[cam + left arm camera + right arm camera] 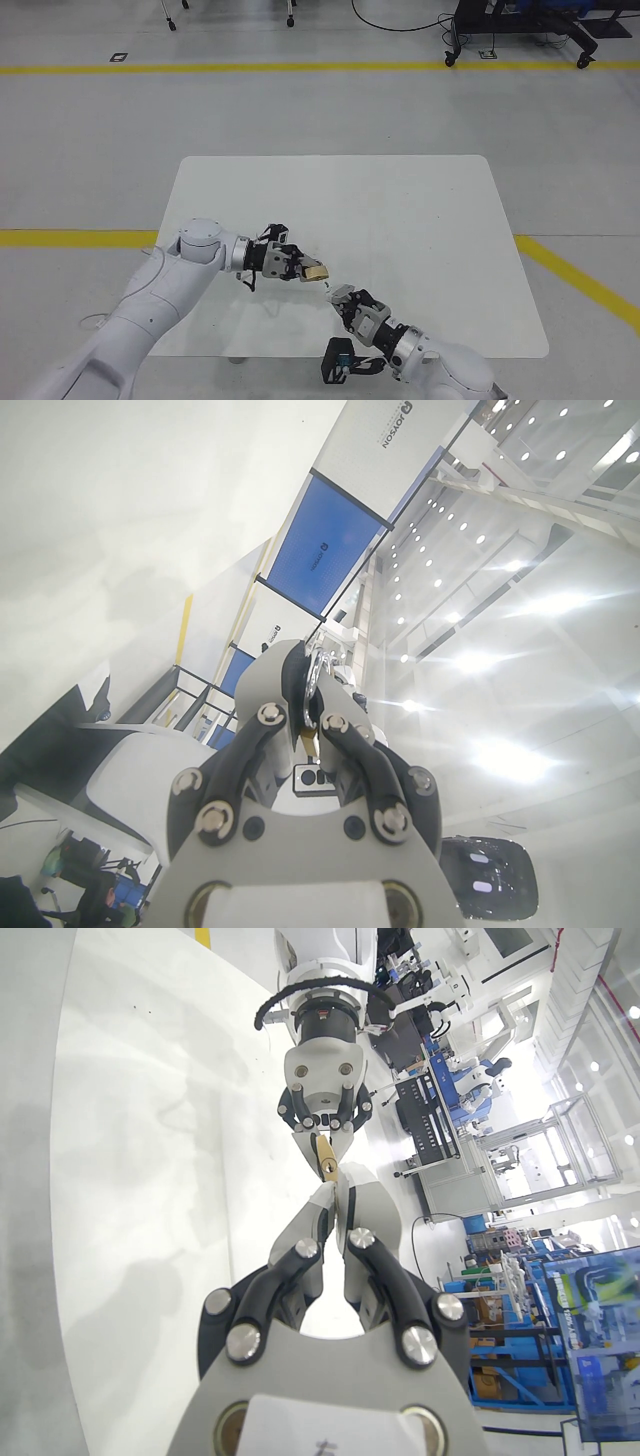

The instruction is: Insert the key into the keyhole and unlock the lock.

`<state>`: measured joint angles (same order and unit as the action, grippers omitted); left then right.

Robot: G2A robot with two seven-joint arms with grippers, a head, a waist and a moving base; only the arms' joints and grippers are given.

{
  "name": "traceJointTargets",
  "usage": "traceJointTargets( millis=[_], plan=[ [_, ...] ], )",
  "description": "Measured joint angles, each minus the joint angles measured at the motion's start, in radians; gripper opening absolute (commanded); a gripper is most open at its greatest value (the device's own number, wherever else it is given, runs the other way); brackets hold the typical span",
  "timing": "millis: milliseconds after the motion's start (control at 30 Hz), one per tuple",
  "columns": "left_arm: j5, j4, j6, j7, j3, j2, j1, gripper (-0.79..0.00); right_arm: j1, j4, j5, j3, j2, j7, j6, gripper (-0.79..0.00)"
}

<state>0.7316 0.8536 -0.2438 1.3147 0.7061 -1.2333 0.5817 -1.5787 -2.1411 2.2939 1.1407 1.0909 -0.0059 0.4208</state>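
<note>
Lower centre, top view: left gripper (pixel 305 268) clamps the brass padlock (pixel 317 271), keyhole (pixel 328 1163) facing the right gripper (pixel 338 294). Right gripper is pinched narrow on the key (pixel 336 1190), tip just beside the brass padlock.

small brass padlock (pixel 326 1162) with steel shackle (pixel 312 682), clamped in left gripper (pixel 302 268), held in the air, keyhole face turned toward right gripper (pixel 336 1188). thin metal key (pixel 335 1199) pinched edge-on there, tip at the padlock's bottom face. can't tell if it's inserted.

Left arm (pixel 185 268) faces right arm (pixel 445 365) — both jaws clamped.
</note>
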Motion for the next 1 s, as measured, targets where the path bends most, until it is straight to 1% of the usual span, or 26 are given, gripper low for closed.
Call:
traceJointTargets(
  millis=[100,300,533,1000],
  plan=[
    [-0.008,0.017,-0.011,-0.023,0.006,0.001,0.007,-0.785,0.008,-0.001,0.010,-0.020,0.003,0.026,-0.004,-0.785],
    [-0.018,0.037,-0.024,-0.045,0.021,0.003,0.023,-0.785,-0.003,-0.016,0.051,-0.035,0.003,0.041,-0.008,-0.785],
    [-0.032,0.047,-0.032,-0.049,0.032,0.004,0.030,-0.785,0.003,-0.015,0.087,-0.061,0.007,0.084,0.002,-0.785],
    [-0.061,0.055,-0.033,-0.046,0.045,0.001,0.038,-0.785,0.014,-0.005,0.113,-0.083,0.013,0.121,-0.005,-0.785]
  ],
)
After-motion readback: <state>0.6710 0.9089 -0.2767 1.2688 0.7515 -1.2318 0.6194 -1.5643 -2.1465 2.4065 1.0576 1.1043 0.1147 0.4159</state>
